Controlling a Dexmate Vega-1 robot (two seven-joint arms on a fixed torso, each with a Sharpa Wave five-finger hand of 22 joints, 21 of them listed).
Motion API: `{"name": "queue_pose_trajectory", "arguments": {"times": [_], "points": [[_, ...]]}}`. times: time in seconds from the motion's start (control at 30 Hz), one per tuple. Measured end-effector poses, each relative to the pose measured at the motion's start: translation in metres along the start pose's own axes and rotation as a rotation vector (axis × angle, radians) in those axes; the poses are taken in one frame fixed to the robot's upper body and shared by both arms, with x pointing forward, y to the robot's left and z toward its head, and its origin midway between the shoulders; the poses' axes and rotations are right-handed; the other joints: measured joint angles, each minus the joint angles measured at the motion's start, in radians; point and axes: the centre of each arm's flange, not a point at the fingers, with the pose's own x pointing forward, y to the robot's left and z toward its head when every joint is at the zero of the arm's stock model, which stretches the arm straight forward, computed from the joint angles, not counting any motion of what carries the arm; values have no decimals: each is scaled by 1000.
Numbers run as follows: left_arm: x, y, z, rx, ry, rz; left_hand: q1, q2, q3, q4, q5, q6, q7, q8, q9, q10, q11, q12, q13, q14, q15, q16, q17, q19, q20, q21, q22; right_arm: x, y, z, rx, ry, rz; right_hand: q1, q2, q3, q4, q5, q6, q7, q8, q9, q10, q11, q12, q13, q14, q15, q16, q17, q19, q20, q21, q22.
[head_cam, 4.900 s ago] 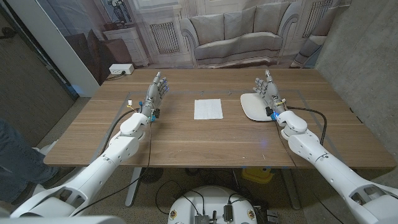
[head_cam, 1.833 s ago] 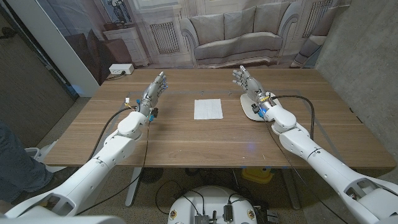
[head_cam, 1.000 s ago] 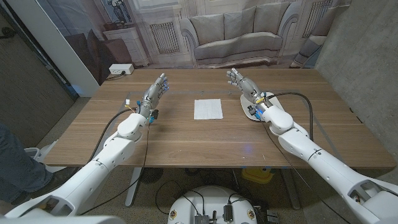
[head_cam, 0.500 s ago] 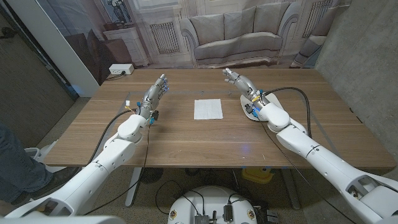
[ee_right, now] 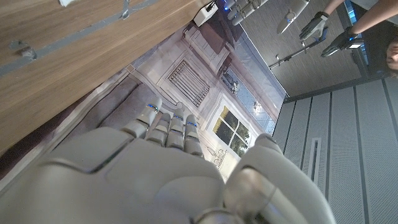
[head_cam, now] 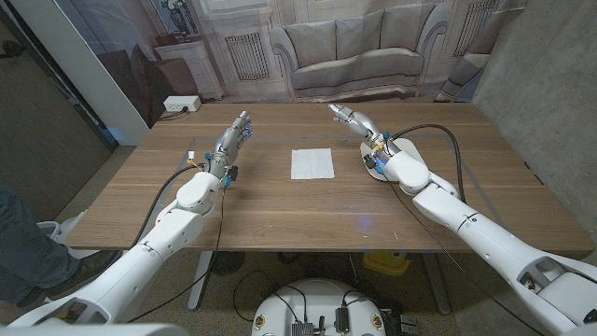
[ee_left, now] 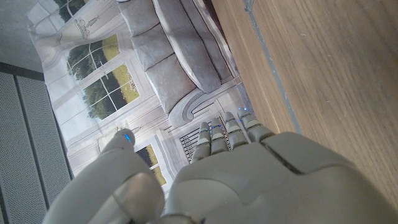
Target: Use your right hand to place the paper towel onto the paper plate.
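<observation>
The white square paper towel (head_cam: 312, 163) lies flat at the middle of the wooden table. To its right sits the white paper plate (head_cam: 367, 152), mostly covered by my right wrist and forearm. My right hand (head_cam: 351, 118) hovers beyond the plate's far left edge, fingers stretched out toward the far middle of the table and holding nothing. It is apart from the towel. My left hand (head_cam: 234, 136) stays left of the towel, fingers straight and empty. The backs of my hands also show in the right wrist view (ee_right: 155, 168) and the left wrist view (ee_left: 236, 180).
A pale line marks a rectangle on the table top (head_cam: 280, 210). A black cable (head_cam: 438, 135) loops over the table by my right arm. A backdrop with a printed sofa (head_cam: 354, 51) stands behind the table. A person's gloved hands (ee_right: 323, 25) appear in the right wrist view.
My right hand has swung from above the plate to the left and farther back, its fingers now pointing toward the far middle. The left hand and the towel have barely moved.
</observation>
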Motion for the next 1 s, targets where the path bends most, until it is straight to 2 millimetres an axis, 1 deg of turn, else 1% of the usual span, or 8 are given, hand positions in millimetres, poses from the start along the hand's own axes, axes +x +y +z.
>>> {"name": "queue_pose_trajectory", "arguments": {"times": [0.1,0.2,0.4,0.5,0.67,0.77,0.9,1.0], "points": [[0,0,0,0,-1,1,0,0,0,0,0,0,0,0,0,2,-2,0,0,0,0,0,0,0,0,0,0,1,1,2,-20,-2,5,0,0,0,0,0,5,-5,0,0,0,0,0,0,4,-4,0,0,0,0,-1,0],[-1,0,0,0,-2,2,0,0,0,0,0,0,0,0,0,2,-2,0,0,0,0,0,0,0,0,0,0,2,3,3,-43,-2,9,0,0,0,0,0,5,-5,0,0,6,-6,0,0,5,-5,0,0,0,0,-1,0],[-3,1,-1,0,-5,4,0,0,0,0,-4,0,0,0,0,2,-2,0,0,0,0,0,0,0,0,-5,0,6,6,7,-83,-8,21,4,4,-3,-3,0,5,-5,0,0,5,-5,0,0,5,-5,0,0,0,0,-1,0],[-4,1,0,1,-8,3,0,0,0,0,-4,0,0,-6,0,2,-2,-4,0,0,0,0,0,-4,4,-5,0,8,9,8,-102,-11,27,4,4,-3,-3,0,5,-5,0,0,5,-5,0,0,8,-8,0,0,0,0,-6,0],[-6,3,2,6,-9,2,0,0,0,0,-4,0,0,-10,0,2,-2,-6,0,0,0,0,0,-8,0,-5,0,11,12,10,-129,-14,35,13,2,1,-7,0,5,-5,0,0,5,-5,0,0,11,-11,0,0,0,0,-7,0],[-7,4,2,8,-8,2,7,-7,-4,-4,-4,0,0,-10,0,2,-2,-6,0,0,0,-5,0,-15,7,-13,0,13,13,11,-142,-14,38,13,2,1,-7,-8,11,-11,0,0,5,-5,0,0,11,-11,0,0,0,0,-11,0],[-9,5,3,10,-7,3,7,-7,-4,-4,-4,0,0,-10,0,-2,2,-6,0,-4,4,-5,0,-19,3,-13,0,16,15,12,-169,-17,45,13,2,1,-7,-8,11,-11,0,0,5,-5,0,0,11,-11,0,0,0,0,-11,0],[-10,5,3,11,-7,4,7,-7,-4,-4,-8,0,0,-10,0,-2,2,-6,0,-4,4,-5,0,-20,2,-13,0,17,17,13,-184,-19,48,13,2,1,-7,-8,11,-11,0,0,5,-5,0,0,11,-11,0,0,5,-5,-15,0]]}}
